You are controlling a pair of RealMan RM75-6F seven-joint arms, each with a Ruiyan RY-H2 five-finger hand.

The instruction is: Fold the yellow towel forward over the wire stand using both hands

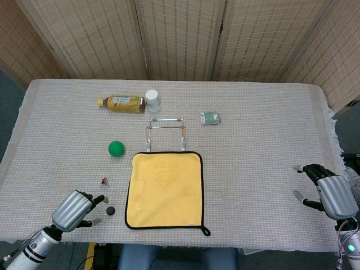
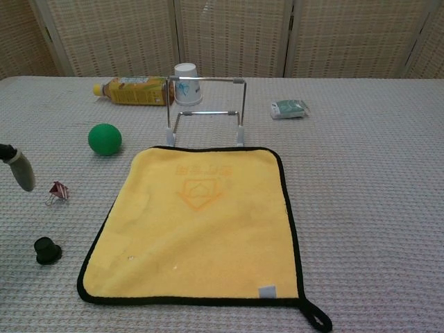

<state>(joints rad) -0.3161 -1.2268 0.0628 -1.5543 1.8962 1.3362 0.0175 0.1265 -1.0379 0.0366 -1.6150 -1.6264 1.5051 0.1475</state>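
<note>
**Towel flat, both hands clear of it**

Towel (image 1: pixel 164 189) lies spread flat on the table (image 1: pixel 264 169), its far edge just before the feet of the wire stand (image 1: pixel 165 134), which sits upright beyond it. No fold has begun. Left hand (image 1: pixel 73 210) hovers near the table's front left, beside a black cap (image 1: pixel 110 210), fingers apart and empty. Right hand (image 1: pixel 327 191) sits at the front right edge, well apart from the towel, likewise released and empty. Judgement: approach stage; the black cap is the likely grasp point for the left hand.
</note>
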